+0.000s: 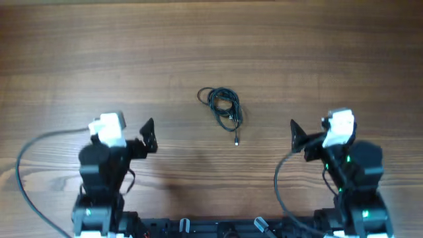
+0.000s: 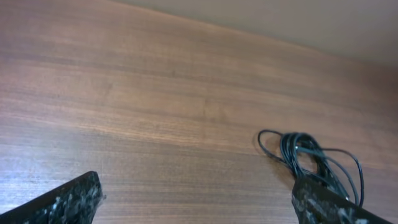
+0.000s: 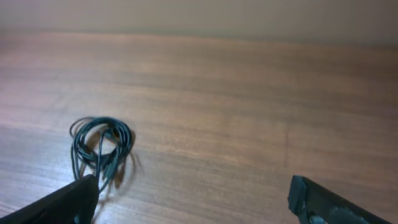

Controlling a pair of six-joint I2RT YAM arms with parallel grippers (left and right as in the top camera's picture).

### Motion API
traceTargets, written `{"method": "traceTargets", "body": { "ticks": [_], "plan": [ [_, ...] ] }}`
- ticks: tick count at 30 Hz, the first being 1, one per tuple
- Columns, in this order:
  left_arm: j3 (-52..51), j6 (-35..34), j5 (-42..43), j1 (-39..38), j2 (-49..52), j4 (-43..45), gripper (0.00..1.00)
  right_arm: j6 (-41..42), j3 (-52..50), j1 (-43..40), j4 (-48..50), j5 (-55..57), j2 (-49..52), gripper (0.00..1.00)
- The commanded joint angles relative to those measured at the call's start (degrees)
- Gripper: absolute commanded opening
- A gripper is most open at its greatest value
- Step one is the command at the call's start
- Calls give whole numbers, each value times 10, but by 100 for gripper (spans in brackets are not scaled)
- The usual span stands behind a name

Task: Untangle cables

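Observation:
The cables (image 1: pixel 223 109) lie as one small tangle of thin black loops at the middle of the wooden table, with a plug end trailing toward the front. The tangle also shows at the lower right of the left wrist view (image 2: pixel 311 158) and at the lower left of the right wrist view (image 3: pixel 99 146). My left gripper (image 1: pixel 149 135) is open and empty, to the left of and nearer than the tangle. My right gripper (image 1: pixel 295 137) is open and empty, to its right. Neither touches the cables.
The wooden table (image 1: pixel 211 53) carries nothing else. Thick black arm cables (image 1: pixel 26 172) run along the front left, and another (image 1: pixel 281 185) along the front right. The arm bases stand at the front edge.

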Motion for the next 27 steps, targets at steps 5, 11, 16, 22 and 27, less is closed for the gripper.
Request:
{"method": "traceTargets", "body": {
  "ticks": [5, 11, 16, 22, 27],
  "plan": [
    [223, -1, 11, 1, 233, -149, 100, 2, 191, 2, -124, -18, 195, 100],
    [359, -1, 13, 1, 334, -355, 100, 2, 334, 2, -273, -20, 314, 100],
    [359, -1, 30, 1, 335, -323, 100, 3, 344, 2, -247, -63, 325, 100],
    [359, -69, 97, 0, 342, -107, 100, 36, 344, 2, -219, -88, 325, 100],
    [359, -93, 3, -56, 410, 10, 99, 51, 344, 2, -215, -84, 325, 100]
  ]
}}
